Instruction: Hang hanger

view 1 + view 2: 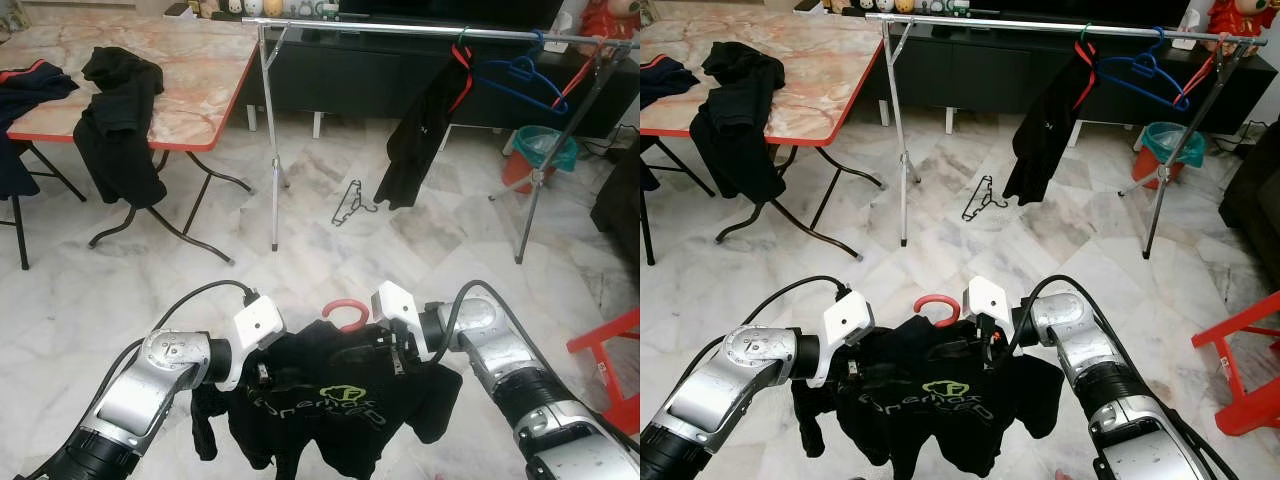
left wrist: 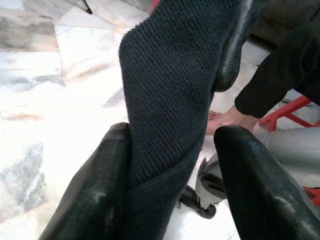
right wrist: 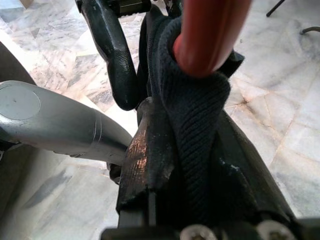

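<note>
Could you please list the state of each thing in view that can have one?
Black T-shirt: on the red hanger, held up between both hands.
Left hand: open around the shirt fabric.
Right hand: shut on the shirt at the hanger.
Clothes rail: standing, with a black garment and a blue hanger hanging.
Black wire hanger: lying on the floor.

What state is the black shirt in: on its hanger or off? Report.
On. The black shirt drapes over the red hanger, whose hook rises above its collar, between both grippers.
</note>
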Controlling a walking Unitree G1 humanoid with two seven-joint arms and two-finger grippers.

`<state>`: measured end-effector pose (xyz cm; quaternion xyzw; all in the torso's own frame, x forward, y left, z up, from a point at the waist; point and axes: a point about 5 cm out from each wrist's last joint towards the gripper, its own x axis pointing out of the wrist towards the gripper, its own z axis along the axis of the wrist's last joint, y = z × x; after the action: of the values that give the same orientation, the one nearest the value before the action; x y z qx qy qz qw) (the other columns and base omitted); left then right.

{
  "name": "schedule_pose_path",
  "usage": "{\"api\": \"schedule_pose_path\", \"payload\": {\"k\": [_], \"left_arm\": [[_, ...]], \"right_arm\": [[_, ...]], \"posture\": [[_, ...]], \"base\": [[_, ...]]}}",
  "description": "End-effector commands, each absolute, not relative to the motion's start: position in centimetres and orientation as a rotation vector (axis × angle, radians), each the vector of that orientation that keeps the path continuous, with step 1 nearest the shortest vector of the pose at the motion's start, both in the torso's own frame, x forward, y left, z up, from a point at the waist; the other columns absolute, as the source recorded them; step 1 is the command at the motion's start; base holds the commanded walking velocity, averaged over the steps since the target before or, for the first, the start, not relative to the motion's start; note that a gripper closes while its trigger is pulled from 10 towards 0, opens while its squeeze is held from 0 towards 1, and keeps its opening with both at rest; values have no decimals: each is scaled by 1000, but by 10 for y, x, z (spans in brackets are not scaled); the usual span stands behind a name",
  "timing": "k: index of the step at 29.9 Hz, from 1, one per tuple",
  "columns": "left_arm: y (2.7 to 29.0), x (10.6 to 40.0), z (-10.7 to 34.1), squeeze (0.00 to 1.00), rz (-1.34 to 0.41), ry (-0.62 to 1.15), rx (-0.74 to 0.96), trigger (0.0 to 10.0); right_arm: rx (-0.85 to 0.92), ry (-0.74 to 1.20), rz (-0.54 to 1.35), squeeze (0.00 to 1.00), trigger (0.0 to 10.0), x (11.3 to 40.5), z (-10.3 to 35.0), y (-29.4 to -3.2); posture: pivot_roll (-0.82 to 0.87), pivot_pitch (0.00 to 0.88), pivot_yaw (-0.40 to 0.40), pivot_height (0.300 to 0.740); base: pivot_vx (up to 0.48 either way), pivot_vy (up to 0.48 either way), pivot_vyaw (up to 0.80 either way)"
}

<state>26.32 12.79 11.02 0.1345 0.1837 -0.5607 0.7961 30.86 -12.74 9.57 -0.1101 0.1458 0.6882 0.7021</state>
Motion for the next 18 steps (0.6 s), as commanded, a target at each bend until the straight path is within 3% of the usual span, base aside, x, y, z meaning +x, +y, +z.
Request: {"api": "schedule_pose_path", "payload": {"k": [1,18], "left_arm": [[121,261,116,0,-1243,373,276,0],[117,260,119,0,-1268,367,244,0]], "right_arm": [[-264,275,1540,0,10000,311,104,-124],[-265,288,1537,0,10000,309,100,-124]], "posture": [[43,44,-47,740],[45,43,-43,740]], "base": [[0,0,0],[0,0,0]]}}
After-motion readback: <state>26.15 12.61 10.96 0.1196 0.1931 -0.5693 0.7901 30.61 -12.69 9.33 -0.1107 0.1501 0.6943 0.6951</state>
